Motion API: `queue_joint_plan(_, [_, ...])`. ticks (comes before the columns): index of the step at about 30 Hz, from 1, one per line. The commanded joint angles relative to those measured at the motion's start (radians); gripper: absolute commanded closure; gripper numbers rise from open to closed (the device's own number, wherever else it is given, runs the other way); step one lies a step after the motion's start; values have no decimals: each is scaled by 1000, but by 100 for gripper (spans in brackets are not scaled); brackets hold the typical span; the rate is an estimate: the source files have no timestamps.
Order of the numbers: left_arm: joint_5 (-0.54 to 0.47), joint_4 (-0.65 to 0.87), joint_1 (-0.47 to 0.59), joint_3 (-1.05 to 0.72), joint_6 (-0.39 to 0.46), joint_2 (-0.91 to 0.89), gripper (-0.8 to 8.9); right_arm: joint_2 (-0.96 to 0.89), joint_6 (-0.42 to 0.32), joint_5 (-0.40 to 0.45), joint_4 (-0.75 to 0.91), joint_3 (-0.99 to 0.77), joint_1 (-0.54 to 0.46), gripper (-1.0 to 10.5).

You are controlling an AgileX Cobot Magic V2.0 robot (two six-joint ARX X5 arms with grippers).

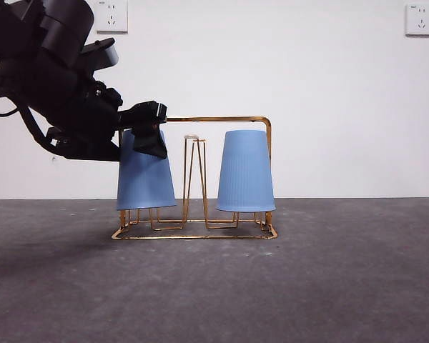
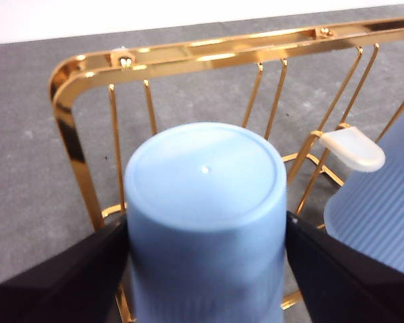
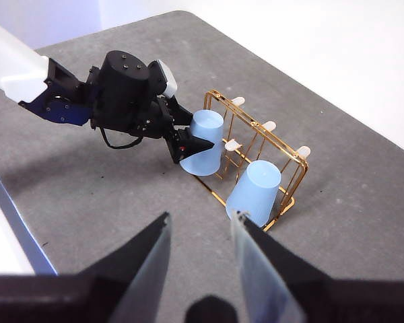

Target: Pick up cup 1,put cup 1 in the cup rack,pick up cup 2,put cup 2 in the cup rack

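Left hand (image 1: 149, 131) letting go of upside-down cup (image 1: 144, 179), left of frame centre, upright over rack (image 1: 222, 120) peg; right hand (image 3: 200, 232) open, empty.

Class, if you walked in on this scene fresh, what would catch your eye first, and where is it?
First, the big dark left gripper coming in from the side, letting go of an upside-down blue cup at one end of the gold rack. Next, a second blue cup sits inverted at the rack's other end. The right gripper hangs open above, away from the rack.
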Motion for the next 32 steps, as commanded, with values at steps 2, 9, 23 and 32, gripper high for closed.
queue_joint_plan(2, [3, -95, -1, -27, -19, -6, 301, -2, 8, 0, 4, -6, 1, 789])
queue_joint_plan(9, [-12, -196, 3, -25, -20, -104, 265, -2, 6, 0, 4, -6, 1, 788])
queue_joint_plan(23, [38, -599, 2, -25, -32, -426, 275, 2, 13, 0, -5, -6, 1, 788])
queue_joint_plan(32, [179, -975, 3, 70, -32, -659, 283, 51, 38, 0, -117, -6, 1, 789])
